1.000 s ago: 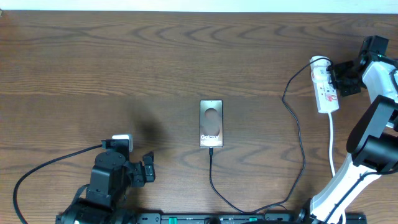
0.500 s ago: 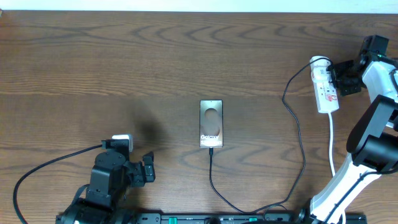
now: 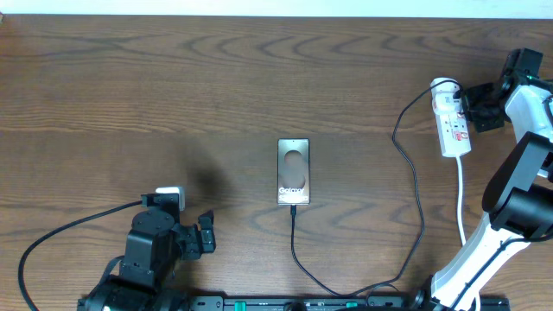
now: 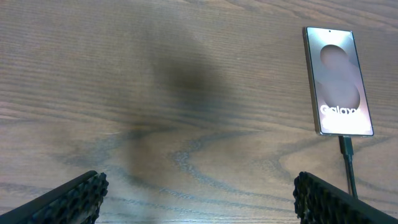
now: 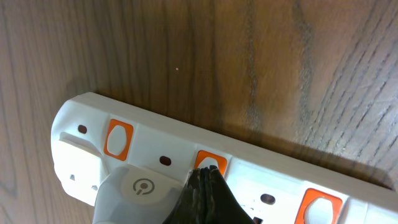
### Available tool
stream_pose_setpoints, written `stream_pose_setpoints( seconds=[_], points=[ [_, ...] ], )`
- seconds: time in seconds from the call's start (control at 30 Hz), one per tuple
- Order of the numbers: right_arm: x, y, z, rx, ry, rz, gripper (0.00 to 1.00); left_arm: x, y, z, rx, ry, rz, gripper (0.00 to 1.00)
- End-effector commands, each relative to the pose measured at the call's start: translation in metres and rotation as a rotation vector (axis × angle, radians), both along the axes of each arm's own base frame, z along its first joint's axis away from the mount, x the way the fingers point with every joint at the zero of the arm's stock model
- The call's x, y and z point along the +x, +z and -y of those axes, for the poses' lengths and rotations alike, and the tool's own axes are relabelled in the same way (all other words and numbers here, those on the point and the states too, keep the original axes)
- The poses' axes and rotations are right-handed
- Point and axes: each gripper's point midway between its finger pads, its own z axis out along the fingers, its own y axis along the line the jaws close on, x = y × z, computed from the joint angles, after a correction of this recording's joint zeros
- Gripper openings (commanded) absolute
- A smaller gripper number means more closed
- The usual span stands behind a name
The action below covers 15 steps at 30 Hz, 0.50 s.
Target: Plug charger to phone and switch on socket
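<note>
The phone [image 3: 294,171] lies face up mid-table, showing "Galaxy"; it also shows in the left wrist view [image 4: 337,81]. The black charger cable [image 3: 415,186] runs from the plug on the socket, loops down, and its tip [image 3: 293,208] sits in the phone's near end, also in the left wrist view [image 4: 346,148]. The white power strip socket [image 3: 453,119] lies at the right. My right gripper [image 3: 473,110] is shut, its fingertips [image 5: 208,177] pressed on an orange switch [image 5: 210,163] beside the white charger plug [image 5: 134,193]. My left gripper [image 3: 206,231] is open and empty near the front left.
The strip's white cord [image 3: 462,207] runs toward the front beside the right arm base. Other orange switches [image 5: 118,138] show on the strip. A black cable [image 3: 60,233] trails from the left arm. The table's far edge meets a white wall.
</note>
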Motion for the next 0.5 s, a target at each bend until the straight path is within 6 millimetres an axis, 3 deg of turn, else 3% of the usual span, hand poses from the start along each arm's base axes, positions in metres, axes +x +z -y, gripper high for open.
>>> stream_pose_setpoints(
  seconds=[0.0, 0.47],
  points=[
    [0.012, 0.003, 0.002, -0.026, 0.035, 0.028, 0.01, 0.000, 0.000, -0.001, 0.017, -0.007, 0.003, 0.98],
    [0.015, 0.001, -0.020, -0.084, 0.116, -0.008, 0.01, 0.000, 0.000, -0.001, 0.017, -0.007, 0.003, 0.98]
  ],
)
